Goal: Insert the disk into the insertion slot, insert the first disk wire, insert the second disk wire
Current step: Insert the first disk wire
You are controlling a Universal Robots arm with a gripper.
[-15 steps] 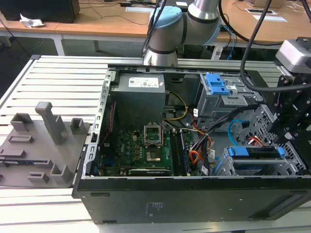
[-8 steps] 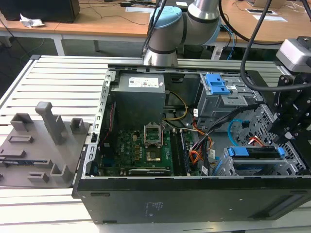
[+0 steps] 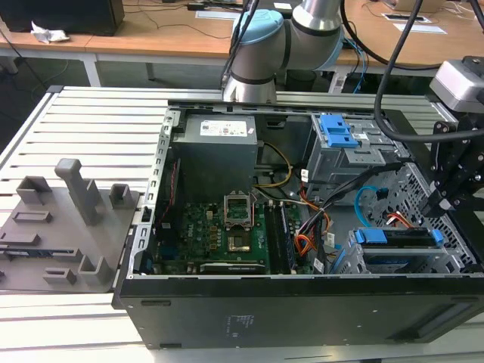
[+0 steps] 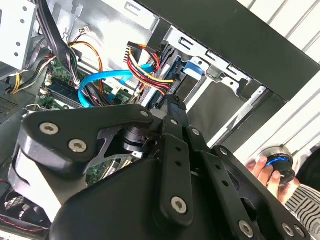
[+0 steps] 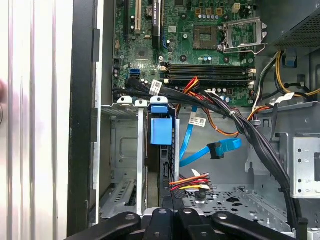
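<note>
Slatted aluminium worktop (image 3: 91, 128) carries an open computer case (image 3: 302, 310), with wooden desks behind it and the arm (image 3: 265, 45) reaching over the case's far wall. In the exterior view the hand (image 3: 446, 198) hangs over the case's corner at the exterior view's right, just above the drive bays. The disk (image 3: 397, 237) lies there in its blue carrier, and the first wrist view shows it edge-on, pushed into the insertion slot (image 5: 125, 150) with the carrier's blue tab at the mouth of the bay. I judge the first step done. The second disk wire (image 5: 222, 148) curves away from the motherboard (image 5: 190, 40) and ends in a plug that hangs in open air beside the disk, touching nothing, so that step is not done. The first disk wire (image 5: 190, 182), a red, yellow and black bundle, lies just beside the disk's near end. Its dark plug appears to rest loose on the perforated floor of the case, though I cannot tell for certain whether it is mated. In the first wrist view the hand's black links meet at the middle, close to that bundle. Its fingers look drawn together with nothing seen between them. As I read it, one step of three is finished and both cable steps remain.
</note>
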